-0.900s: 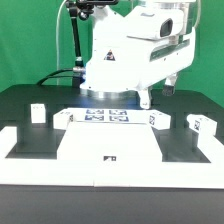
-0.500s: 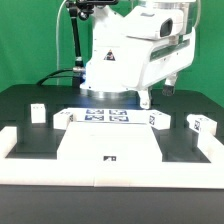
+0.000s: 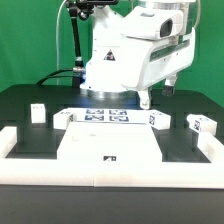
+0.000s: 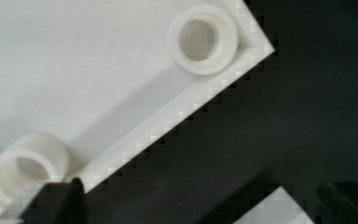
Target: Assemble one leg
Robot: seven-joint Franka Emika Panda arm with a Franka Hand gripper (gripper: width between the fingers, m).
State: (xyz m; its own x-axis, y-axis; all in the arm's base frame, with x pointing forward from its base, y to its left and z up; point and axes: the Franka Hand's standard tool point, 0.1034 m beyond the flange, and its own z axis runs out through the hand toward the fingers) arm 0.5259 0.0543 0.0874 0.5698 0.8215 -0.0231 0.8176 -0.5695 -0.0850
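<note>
A small white leg point(image 3: 38, 113) with a tag stands at the exterior view's left. Another leg point(image 3: 200, 124) lies on its side at the right, and a third point(image 3: 160, 119) is just right of the marker board point(image 3: 105, 116). The large white panel point(image 3: 105, 148) lies flat at the front. My gripper point(image 3: 149, 100) hangs low behind the panel's far right corner, near the third leg. In the wrist view the gripper point(image 4: 194, 205) is open and empty. One dark finger point(image 4: 51, 200) sits over the panel point(image 4: 87, 90) edge, by a round recess point(image 4: 23, 175). A second recess point(image 4: 202, 42) is at the panel's corner.
White raised border pieces lie along the table's left point(image 3: 12, 140) and right point(image 3: 208, 152) sides. A small white block point(image 3: 62, 118) sits at the marker board's left end. The arm's big white body point(image 3: 130, 50) fills the middle behind the board.
</note>
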